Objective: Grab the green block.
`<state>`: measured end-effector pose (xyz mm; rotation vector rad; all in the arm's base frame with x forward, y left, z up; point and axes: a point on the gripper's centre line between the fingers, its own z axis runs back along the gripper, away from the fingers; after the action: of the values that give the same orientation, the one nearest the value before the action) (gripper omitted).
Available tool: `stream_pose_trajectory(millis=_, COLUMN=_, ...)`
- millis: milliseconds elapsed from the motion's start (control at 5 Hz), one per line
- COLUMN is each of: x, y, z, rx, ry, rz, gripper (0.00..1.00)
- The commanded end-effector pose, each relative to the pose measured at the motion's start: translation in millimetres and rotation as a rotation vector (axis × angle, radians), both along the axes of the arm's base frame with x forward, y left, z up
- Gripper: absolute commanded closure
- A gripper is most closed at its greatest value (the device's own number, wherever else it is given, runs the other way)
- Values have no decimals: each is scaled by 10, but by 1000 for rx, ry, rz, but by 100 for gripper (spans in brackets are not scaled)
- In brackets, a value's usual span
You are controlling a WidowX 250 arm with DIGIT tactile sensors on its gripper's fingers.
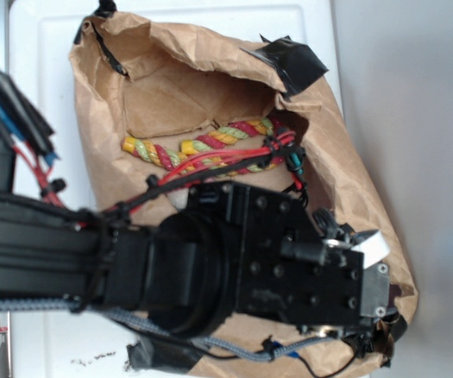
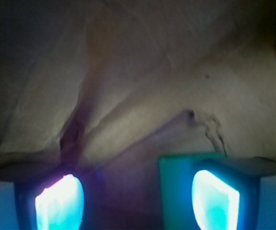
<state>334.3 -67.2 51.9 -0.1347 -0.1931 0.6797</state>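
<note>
- I am reaching into the paper bag (image 1: 344,142); my gripper (image 2: 138,201) is standing apart, with the left pad (image 2: 60,203) and right pad (image 2: 214,201) both glowing near the crumpled bag floor.
- The green block (image 2: 178,191) is lying against the inner side of my right pad, not centred between the two, so nothing is held yet.
- If I am closing from here, the left pad may be shoving the block sideways or tipping it rather than clamping it.
- I may also be pinching a paper fold of the bag floor along with the block.
- The twisted rope (image 1: 202,146) is lying deeper in the bag; my cables could be snagging it.
</note>
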Motion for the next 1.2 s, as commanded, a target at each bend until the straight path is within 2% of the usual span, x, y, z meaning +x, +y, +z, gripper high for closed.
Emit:
stream_pose_trajectory(millis=0, x=-69, y=193, z=41, rx=32, ry=-107, rz=-46, gripper=0)
stream_pose_trajectory(millis=200, x=-77, y=207, z=-91, rx=65, ry=-85, rz=-52, gripper=0)
stream_pose_trajectory(millis=400, x=-184, y=257, z=-32, rx=47, ry=-79, rz=-72, gripper=0)
stream_pose_trajectory(millis=600, x=-295, y=309, z=146, rx=-13, ry=-74, rz=-77, gripper=0)
stream_pose_trajectory(millis=800, x=-321, y=323, z=182, rx=-36, ry=-63, rz=-74, gripper=0)
stream_pose_trajectory(millis=1000, x=-331, y=315, z=149, rx=-32, ry=-60, rz=-75, gripper=0)
